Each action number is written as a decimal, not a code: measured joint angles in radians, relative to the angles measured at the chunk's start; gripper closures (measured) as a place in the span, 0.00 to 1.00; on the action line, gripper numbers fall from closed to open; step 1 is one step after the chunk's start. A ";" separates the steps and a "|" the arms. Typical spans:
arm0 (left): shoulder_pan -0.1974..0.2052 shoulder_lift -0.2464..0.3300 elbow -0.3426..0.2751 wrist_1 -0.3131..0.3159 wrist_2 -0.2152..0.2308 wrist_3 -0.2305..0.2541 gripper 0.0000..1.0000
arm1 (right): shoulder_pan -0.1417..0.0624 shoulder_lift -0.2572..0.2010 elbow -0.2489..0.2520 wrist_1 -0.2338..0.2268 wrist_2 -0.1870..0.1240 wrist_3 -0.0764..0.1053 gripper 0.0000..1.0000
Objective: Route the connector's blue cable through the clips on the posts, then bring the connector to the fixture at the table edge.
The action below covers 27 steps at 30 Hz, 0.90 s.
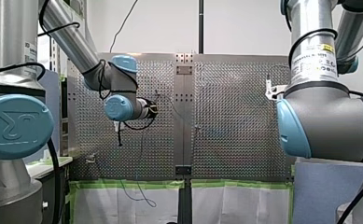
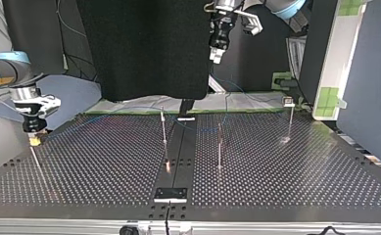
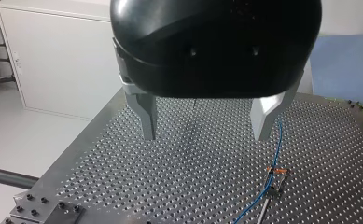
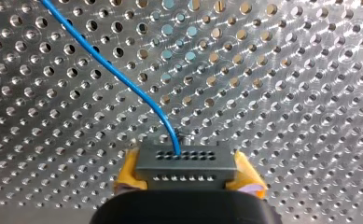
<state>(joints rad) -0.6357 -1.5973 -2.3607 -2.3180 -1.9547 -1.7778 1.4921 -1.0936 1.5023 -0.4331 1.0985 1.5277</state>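
Now my right hand (image 4: 188,175) is clamped on the connector (image 4: 184,161) — yellow pads (image 4: 128,172) on either side of it — and the blue cable (image 4: 118,77) runs ahead from its face over the table (image 4: 286,93). My left hand (image 3: 207,123) hangs above the table, fingers (image 3: 147,116) apart; a post (image 3: 273,179) stands ahead of one finger, the cable passing its top.

The perforated table (image 4: 286,70) is bright, brushed metal. The connector (image 4: 184,165) looks matt grey plastic, its blue cable (image 4: 123,79) smooth and glossy. The left gripper (image 3: 205,137) has a glossy black shell and dull metal fingers (image 3: 147,116).
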 joint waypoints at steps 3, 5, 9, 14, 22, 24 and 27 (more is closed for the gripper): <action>0.000 -0.001 0.000 0.000 -0.001 0.000 0.00 | 0.000 -0.001 -0.001 -0.004 0.004 0.000 0.02; 0.000 -0.001 0.000 0.000 -0.001 0.000 0.00 | 0.000 -0.001 -0.001 -0.003 0.006 0.000 0.02; 0.000 -0.001 0.000 0.000 -0.002 0.000 0.00 | 0.000 0.000 0.000 -0.001 0.012 0.000 0.02; 0.000 -0.001 0.000 -0.001 -0.002 0.000 0.00 | 0.000 0.000 0.000 0.000 0.019 -0.001 0.02; -0.001 -0.002 0.000 -0.003 -0.003 0.000 0.00 | 0.000 0.000 0.000 0.006 0.023 -0.002 0.02; -0.001 -0.002 -0.001 -0.003 -0.003 0.000 0.00 | 0.000 0.000 0.000 0.007 0.023 -0.001 0.02; -0.002 -0.002 0.000 -0.003 -0.003 0.000 0.00 | 0.000 0.000 0.000 0.011 0.024 -0.002 0.02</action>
<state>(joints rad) -0.6375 -1.5989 -2.3610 -2.3214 -1.9578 -1.7778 1.4917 -1.0931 1.5027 -0.4221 1.1226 1.5259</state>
